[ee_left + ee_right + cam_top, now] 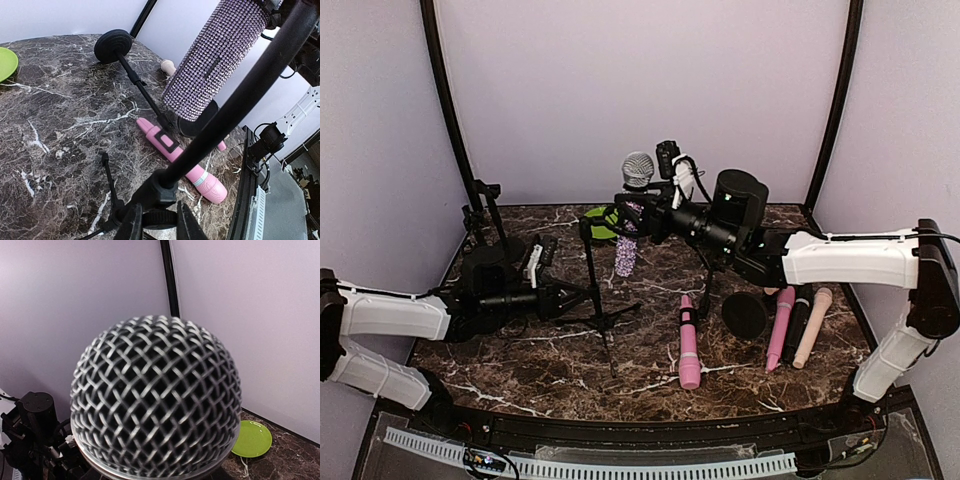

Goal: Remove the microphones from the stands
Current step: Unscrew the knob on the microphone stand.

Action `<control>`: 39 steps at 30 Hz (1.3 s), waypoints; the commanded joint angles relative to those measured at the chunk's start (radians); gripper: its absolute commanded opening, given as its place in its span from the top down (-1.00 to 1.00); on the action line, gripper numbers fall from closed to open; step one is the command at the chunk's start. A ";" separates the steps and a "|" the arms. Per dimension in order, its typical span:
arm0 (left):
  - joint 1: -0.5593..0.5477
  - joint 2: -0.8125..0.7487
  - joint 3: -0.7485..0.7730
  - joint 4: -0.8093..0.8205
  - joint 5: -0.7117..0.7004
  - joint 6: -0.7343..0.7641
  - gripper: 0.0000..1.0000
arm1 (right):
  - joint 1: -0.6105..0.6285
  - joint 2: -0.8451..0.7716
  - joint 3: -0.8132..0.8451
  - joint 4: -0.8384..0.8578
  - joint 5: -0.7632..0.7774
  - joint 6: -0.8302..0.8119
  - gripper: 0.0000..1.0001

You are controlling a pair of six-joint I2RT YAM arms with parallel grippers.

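The microphone has a silver mesh head and a glittery purple body and stands upright high above the table. My right gripper is shut on it just under the head. In the right wrist view the mesh head fills the frame and hides the fingers. The black tripod stand rises just left of the microphone; I cannot tell whether its clip still touches the microphone. My left gripper is shut on the stand's lower collar. The sparkly body hangs behind the pole.
A pink microphone lies on the marble table at the centre right. Pink, black and beige microphones lie at the right, beside a round-based stand. A green plate sits at the back; another stand stands back left.
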 commanded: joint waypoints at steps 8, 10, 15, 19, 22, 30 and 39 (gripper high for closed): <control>-0.002 0.020 -0.023 -0.034 0.118 -0.035 1.00 | 0.007 -0.044 -0.030 -0.007 0.019 -0.002 -0.24; -0.002 0.020 -0.027 -0.035 0.118 -0.036 1.00 | 0.008 -0.046 -0.032 -0.008 0.023 -0.002 -0.31; -0.002 0.013 -0.032 -0.042 0.106 -0.028 1.00 | 0.008 -0.048 -0.033 -0.012 0.039 0.000 -0.43; -0.002 0.007 -0.018 -0.061 0.096 -0.016 0.87 | 0.008 -0.063 -0.035 -0.015 0.038 0.000 -0.58; -0.002 -0.001 0.002 -0.082 0.096 0.005 0.69 | 0.008 -0.074 -0.032 -0.025 0.020 -0.005 -0.66; -0.001 -0.046 0.034 -0.107 0.104 0.075 0.15 | 0.008 -0.101 -0.033 -0.051 -0.048 -0.018 -0.82; -0.002 -0.203 0.035 -0.205 0.022 0.258 -0.15 | 0.007 -0.151 -0.080 -0.043 0.006 -0.028 -0.86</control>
